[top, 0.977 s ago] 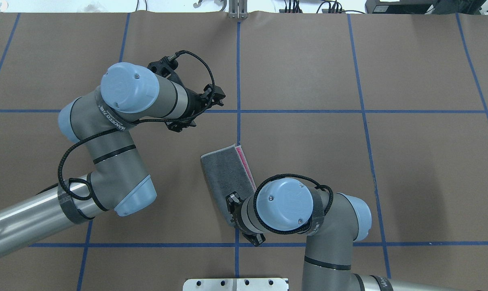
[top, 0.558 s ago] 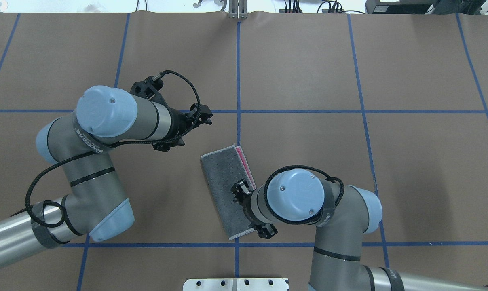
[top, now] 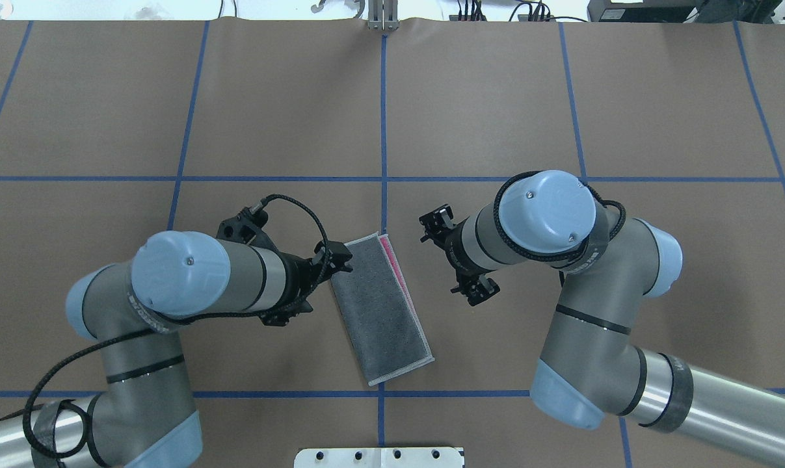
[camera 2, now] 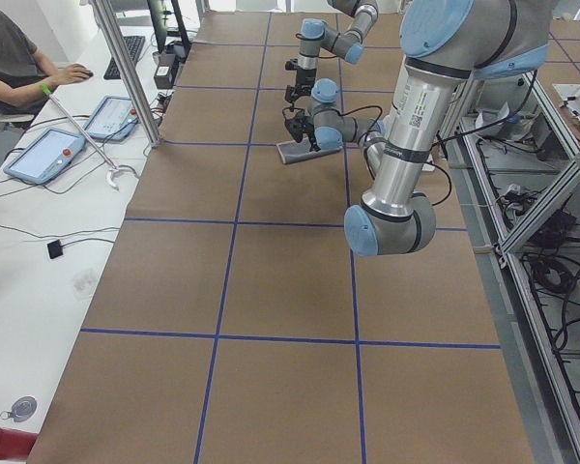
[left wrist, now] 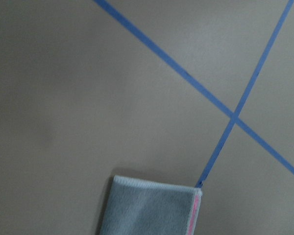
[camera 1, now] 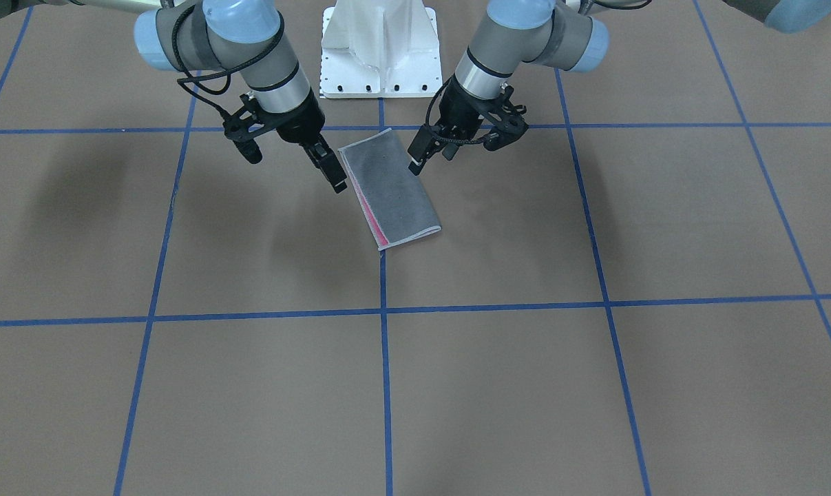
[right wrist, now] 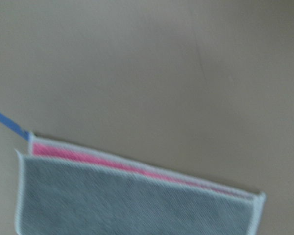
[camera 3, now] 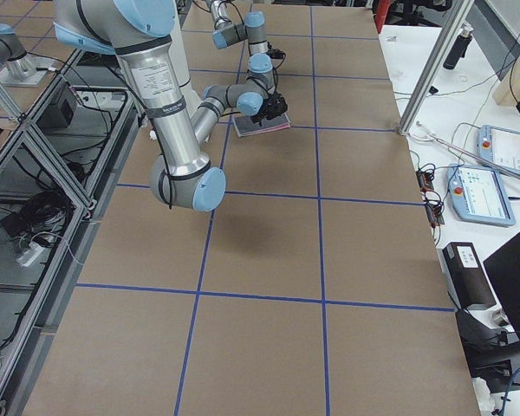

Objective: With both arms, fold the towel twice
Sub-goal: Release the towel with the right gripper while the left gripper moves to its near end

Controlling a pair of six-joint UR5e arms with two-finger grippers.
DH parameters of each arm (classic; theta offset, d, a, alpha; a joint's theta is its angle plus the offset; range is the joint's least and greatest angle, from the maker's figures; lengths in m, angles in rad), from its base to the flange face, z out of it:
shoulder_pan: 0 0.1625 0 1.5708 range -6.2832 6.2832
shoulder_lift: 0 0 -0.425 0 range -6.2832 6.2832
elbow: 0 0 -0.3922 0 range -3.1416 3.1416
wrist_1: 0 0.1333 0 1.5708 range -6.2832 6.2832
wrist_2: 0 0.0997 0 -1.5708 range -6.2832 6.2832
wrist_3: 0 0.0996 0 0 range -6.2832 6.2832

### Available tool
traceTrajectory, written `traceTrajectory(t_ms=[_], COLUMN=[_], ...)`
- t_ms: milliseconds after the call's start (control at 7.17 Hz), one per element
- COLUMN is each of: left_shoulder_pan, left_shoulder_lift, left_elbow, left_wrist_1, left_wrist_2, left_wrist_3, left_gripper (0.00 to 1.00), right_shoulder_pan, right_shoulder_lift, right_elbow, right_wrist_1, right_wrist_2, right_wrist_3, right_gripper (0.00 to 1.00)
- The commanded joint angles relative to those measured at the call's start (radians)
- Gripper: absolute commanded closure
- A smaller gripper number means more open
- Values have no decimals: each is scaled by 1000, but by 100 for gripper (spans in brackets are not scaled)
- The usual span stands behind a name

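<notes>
Left fingers hang wide apart, holding nothing, close beside the plain grey long side of the towel. It lies flat as a once-folded strip, grey side up, midway between the worktop's left and right edges and nearer the robot's edge. Right fingers hover empty off the pink-edged long side; they are wide apart. Soft, light and limp, the cloth probably needs both layers pinched at the two corners of one short end. Overhead shows the whole strip; the front view shows the right fingers, which can also be seen from above.
</notes>
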Motion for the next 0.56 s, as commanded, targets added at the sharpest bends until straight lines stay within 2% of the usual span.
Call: traceTrajectory(t_ms=[0, 279, 419], left_shoulder_pan=[109, 162, 190], left_shoulder_lift=[5, -7, -6], left_elbow=[-7, 18, 39], left_wrist_1=[-24, -12, -16], left_wrist_2=[38, 57, 126], left_wrist_3=[-50, -56, -44], left_gripper=[1, 0, 1], right_shoulder_pan=[56, 71, 71], right_shoulder_lift=[-33, -47, -53], right_elbow=[-14, -15, -15], right_wrist_1=[3, 2, 2], right_wrist_2=[-5, -18, -18], right_wrist_3=[-199, -235, -235], right_gripper=[0, 0, 0])
